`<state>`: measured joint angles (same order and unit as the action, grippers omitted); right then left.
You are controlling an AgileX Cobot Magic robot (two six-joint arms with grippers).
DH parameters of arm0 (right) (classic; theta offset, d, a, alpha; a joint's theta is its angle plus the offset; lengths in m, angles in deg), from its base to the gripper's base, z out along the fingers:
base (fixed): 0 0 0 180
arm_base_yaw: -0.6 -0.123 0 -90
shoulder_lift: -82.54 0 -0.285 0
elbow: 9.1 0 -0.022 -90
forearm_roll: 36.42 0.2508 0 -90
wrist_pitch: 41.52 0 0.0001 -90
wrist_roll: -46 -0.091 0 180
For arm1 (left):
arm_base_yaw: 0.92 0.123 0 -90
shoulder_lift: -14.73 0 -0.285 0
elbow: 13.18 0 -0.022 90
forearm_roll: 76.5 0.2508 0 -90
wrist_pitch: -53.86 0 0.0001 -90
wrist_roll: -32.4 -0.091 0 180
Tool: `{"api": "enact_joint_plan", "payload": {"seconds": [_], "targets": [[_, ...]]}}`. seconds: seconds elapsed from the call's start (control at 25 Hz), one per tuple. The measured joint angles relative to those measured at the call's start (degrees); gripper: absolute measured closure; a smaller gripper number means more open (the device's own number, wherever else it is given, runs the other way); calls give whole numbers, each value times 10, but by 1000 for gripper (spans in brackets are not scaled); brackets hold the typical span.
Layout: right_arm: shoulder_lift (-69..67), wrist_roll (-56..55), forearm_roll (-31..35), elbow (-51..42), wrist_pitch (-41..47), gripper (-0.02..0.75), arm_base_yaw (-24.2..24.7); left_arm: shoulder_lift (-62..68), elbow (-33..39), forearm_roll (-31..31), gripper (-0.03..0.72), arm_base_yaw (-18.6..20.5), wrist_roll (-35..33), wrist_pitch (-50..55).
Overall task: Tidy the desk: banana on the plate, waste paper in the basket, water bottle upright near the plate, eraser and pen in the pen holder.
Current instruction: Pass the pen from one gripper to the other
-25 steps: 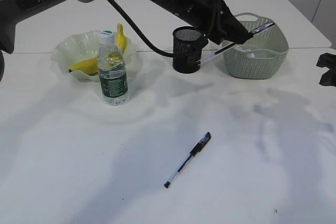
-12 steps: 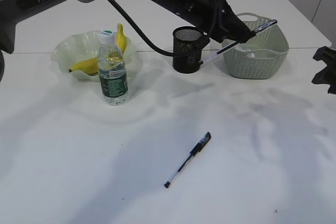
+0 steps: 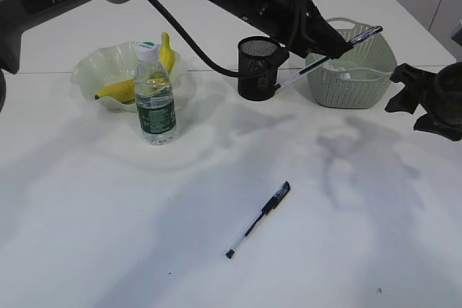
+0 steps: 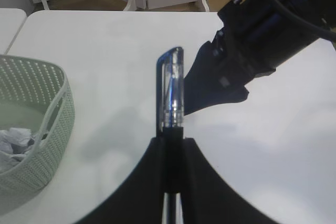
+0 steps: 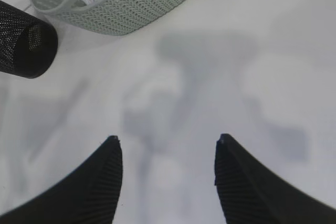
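Exterior view: held pen [image 3: 328, 55] slants — tip toward pen holder [image 3: 258, 68].

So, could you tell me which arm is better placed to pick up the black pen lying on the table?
The right. Its end effector is open and empty above the white table, while the left end effector holds a clear pen by the black mesh holder.

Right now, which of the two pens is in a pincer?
The pen up by the pen holder, clamped in the left pincer and slanting above the table. The other pen lies loose on the table, untouched.
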<state>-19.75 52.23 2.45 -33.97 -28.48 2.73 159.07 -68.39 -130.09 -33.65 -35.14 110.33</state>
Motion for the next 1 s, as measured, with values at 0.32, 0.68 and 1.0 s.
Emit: {"api": "enact_joint_plan", "payload": {"seconds": [0.32,0.68,1.0], "targets": [[-6,0,57,26,0,312,0,0,0,0,672,0,0,0],[-7,16,100,35,22,313,0,0,0,-1,672,0,0,-32],[-7,92,169,64,60,313,0,0,0,-2,672,0,3,-40]]}}
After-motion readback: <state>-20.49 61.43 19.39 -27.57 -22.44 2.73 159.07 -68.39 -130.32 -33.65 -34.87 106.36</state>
